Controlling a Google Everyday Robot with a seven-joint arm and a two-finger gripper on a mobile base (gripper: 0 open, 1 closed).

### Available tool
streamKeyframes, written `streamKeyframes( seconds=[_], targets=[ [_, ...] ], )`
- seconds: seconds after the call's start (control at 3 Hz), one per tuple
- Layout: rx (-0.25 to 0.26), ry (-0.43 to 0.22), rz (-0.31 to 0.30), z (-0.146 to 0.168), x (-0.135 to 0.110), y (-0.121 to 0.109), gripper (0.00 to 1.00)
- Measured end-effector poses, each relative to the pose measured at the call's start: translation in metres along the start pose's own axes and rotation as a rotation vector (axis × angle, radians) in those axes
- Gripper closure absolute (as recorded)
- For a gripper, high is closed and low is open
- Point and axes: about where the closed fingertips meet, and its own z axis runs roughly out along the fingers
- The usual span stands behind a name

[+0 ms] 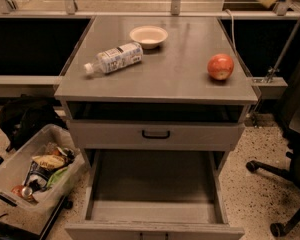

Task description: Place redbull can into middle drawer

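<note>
With the pincer only partly in sight, so I cannot tell its state, and only a bit of the redbull can visible, a drop might miss the open middle drawer (155,181).

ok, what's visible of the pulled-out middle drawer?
The middle drawer is a wide grey tray, metal by the look, pulled out towards the camera beneath the closed drawer front with its black handle. Low side walls, flat bare floor, nothing in it; a bit of the redbull can shows at the top right. Its front panel is partly cut off by the bottom of the view. The gripper is partly in view at the top right.
</note>
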Motion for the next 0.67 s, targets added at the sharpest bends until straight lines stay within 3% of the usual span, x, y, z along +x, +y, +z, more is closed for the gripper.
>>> streamKeyframes(
  seconds=[0.67],
  targets=[
    [-0.113, 0.060, 0.030, 0.050, 0.044, 0.047, 1.00]
  ],
)
